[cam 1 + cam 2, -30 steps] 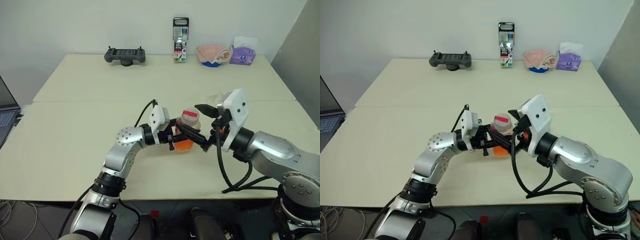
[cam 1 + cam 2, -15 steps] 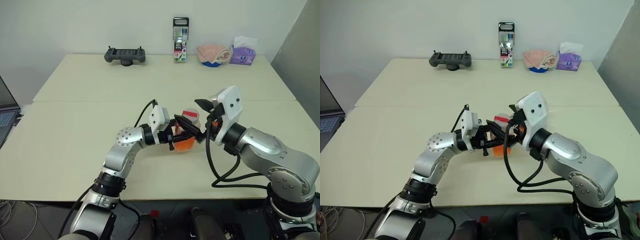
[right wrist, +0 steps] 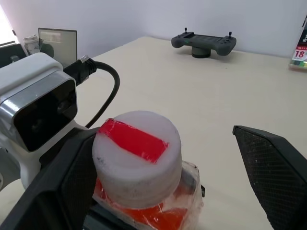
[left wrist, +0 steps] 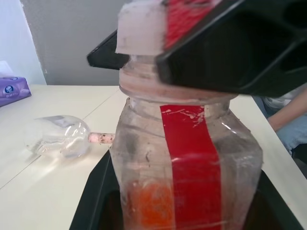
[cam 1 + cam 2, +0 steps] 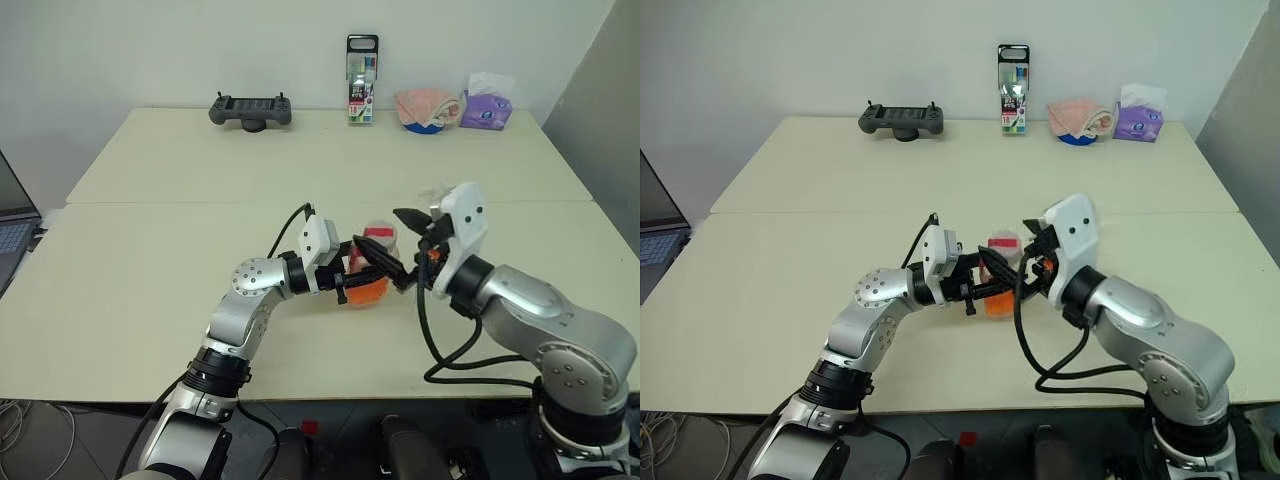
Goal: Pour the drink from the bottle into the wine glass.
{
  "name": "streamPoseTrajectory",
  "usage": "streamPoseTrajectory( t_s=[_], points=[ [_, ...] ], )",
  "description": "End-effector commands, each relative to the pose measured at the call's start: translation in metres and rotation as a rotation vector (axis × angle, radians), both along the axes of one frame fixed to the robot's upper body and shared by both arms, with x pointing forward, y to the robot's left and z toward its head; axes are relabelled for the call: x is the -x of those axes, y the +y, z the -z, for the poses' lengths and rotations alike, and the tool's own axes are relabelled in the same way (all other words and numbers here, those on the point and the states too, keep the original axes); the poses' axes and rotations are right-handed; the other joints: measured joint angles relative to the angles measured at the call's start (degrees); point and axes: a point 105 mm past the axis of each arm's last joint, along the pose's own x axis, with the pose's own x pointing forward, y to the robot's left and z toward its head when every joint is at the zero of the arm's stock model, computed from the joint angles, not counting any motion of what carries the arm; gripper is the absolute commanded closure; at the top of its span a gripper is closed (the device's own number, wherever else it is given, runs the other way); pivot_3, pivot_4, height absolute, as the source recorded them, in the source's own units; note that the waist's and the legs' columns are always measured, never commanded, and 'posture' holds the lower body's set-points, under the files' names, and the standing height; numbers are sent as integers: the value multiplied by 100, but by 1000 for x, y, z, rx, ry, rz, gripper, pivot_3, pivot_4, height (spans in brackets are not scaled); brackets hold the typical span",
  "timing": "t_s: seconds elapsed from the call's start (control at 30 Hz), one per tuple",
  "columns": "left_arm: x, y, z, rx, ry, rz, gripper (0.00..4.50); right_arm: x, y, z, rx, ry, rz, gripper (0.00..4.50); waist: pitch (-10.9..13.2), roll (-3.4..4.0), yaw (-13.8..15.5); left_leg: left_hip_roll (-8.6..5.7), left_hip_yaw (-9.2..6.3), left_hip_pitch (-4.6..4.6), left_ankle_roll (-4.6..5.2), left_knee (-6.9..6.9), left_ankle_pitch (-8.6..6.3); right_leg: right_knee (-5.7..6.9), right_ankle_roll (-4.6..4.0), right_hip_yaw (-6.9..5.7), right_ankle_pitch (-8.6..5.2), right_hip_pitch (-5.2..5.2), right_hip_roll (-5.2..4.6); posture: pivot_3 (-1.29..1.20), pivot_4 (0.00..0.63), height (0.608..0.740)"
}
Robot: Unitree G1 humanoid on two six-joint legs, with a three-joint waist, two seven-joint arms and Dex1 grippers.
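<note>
The bottle (image 5: pixel 368 272) stands upright on the table (image 5: pixel 150 300), with a red strip down its clear body and a pale round cap (image 3: pixel 136 153). The orange-red drink (image 4: pixel 153 206) fills only its bottom. My left gripper (image 5: pixel 372 274) reaches in level from the left and is shut on the bottle's body. My right gripper (image 5: pixel 396 248) is open, with one black finger (image 3: pixel 273 177) on each side of the cap. I cannot tell whether either finger touches the cap. The wine glass (image 4: pixel 60 136) lies on its side on the table beyond the bottle.
Along the far edge stand a black game controller (image 5: pixel 250 110), a tall marker pack (image 5: pixel 361 80), a pink cloth in a blue bowl (image 5: pixel 425 108) and a purple tissue pack (image 5: pixel 485 108). A laptop (image 5: pixel 10 235) sits past the table's left edge.
My right wrist has turned a little around the cap, and its fingers have stayed open. The left gripper and the bottle have not moved.
</note>
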Motion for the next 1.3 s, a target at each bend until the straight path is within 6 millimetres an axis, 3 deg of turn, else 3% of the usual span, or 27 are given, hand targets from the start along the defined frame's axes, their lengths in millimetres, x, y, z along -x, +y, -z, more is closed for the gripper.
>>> streamPoseTrajectory(
  t_s=[0.03,0.23,0.5,0.77,1.1,1.3],
  points=[
    [0,2,-16,29,-69,-4,2874,11,-1,-10,-7,-51,-26,0,0,0,-2,0,0,0,0,0,0,0,0,-1,0,0,0,0,150,740],
    [0,2,-15,29,-68,-7,2874,19,8,-13,-19,-56,-87,0,0,0,-3,1,-1,1,0,1,0,2,0,-1,0,0,1,0,150,740],
    [-2,4,-15,26,-72,-15,2874,12,10,-18,-62,-53,-47,0,0,0,-3,1,-2,0,0,1,0,1,0,-1,0,0,1,0,150,740],
    [-2,5,-13,19,-66,-14,2874,17,13,-21,-59,-68,-75,2636,0,0,-3,1,-1,0,0,1,0,1,0,-1,0,0,1,0,150,740],
    [-1,2,-10,11,-57,-3,2878,37,22,-53,-32,-171,-310,2679,0,0,-2,0,1,0,0,0,0,0,0,0,0,0,1,0,150,740],
    [-1,2,-9,5,-51,2,2879,21,10,-75,-90,-194,-241,2679,0,0,-3,2,-1,0,1,0,0,0,0,-3,0,0,2,0,150,740]
  ],
)
